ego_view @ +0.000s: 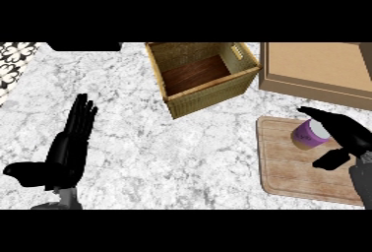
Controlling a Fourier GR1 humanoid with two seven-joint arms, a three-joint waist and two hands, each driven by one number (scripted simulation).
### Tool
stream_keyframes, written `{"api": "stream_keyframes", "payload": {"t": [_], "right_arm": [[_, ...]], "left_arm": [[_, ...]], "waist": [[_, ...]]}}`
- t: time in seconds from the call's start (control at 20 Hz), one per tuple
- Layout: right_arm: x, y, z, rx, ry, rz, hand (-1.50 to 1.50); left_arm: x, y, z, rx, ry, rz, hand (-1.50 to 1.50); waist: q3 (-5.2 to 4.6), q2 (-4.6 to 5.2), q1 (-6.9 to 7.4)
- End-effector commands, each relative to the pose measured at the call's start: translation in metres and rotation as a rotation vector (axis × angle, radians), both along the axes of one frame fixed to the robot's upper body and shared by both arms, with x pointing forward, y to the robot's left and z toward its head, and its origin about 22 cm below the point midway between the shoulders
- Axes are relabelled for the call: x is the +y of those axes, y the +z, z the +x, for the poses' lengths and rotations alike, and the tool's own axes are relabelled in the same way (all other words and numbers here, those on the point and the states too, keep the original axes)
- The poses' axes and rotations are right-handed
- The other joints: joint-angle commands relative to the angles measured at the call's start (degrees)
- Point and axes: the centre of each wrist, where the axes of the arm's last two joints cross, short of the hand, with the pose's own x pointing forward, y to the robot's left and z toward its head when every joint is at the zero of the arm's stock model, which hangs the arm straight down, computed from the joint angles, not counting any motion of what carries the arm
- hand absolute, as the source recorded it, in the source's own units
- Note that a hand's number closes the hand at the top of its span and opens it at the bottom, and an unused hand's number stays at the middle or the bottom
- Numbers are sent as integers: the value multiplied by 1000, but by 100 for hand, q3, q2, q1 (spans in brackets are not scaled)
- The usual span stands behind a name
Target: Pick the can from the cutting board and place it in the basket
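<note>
A purple can (pixel 309 134) with a tan base stands upright on the wooden cutting board (pixel 291 170) at the right. My right hand (pixel 347 135) is beside it, fingers reaching over its right side and the thumb lower down, not closed on it. The woven basket (pixel 181 101) with a dark wooden floor stands at the top middle, left of the board. My left hand (pixel 67 147) rests open on the left of the counter, fingers straight and pointing up.
A tan cardboard box (pixel 312 69) sits at the top right, just behind the cutting board and right of the basket. A patterned tile patch (pixel 13 61) shows at the top left corner. The counter is white marble.
</note>
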Motion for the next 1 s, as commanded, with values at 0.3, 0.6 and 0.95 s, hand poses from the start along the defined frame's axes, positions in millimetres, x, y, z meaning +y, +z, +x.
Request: {"api": "stream_keyframes", "payload": {"t": [0.3, 0.6, 0.95], "right_arm": [[3, -1, 17, 49, 156, -93, 150], [24, -22, 14, -15, 185, -135, 150], [189, -17, -2, -151, 337, -38, 150]], "left_arm": [[-2, -6, -17, 10, -10, -3, 0], [2, -3, -1, -2, -12, -12, 0], [0, 4, 10, 4, -23, -2, 0]], "waist": [[14, 14, 31], [14, 13, 5], [-1, 1, 88]]}}
